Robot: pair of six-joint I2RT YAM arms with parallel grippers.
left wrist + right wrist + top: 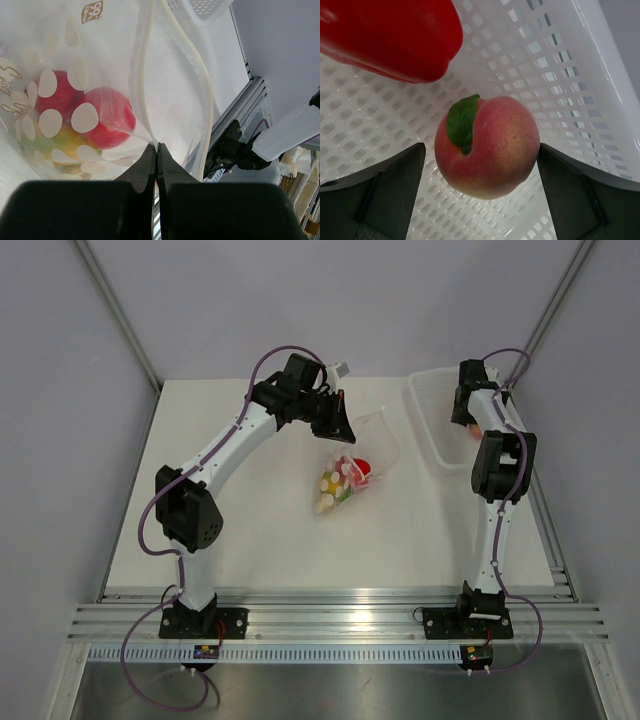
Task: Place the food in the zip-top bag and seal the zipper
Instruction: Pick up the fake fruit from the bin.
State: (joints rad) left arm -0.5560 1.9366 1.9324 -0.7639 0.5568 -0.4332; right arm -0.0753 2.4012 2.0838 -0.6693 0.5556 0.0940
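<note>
Left tool (157, 152) pinching the bag (100, 60) rim, close the wide right tool (480, 172) squarely on the peach (487, 150), probably missing the pepper (390, 35) at eleven o'clock.

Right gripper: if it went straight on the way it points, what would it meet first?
Most likely the peach, centred between the right gripper's open jaws and lying in the tray. The pepper sits off that line. Depth is unclear.

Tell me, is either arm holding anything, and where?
The left gripper pinches the zip-top bag by its mouth edge. The right gripper holds nothing, open around a peach.
</note>
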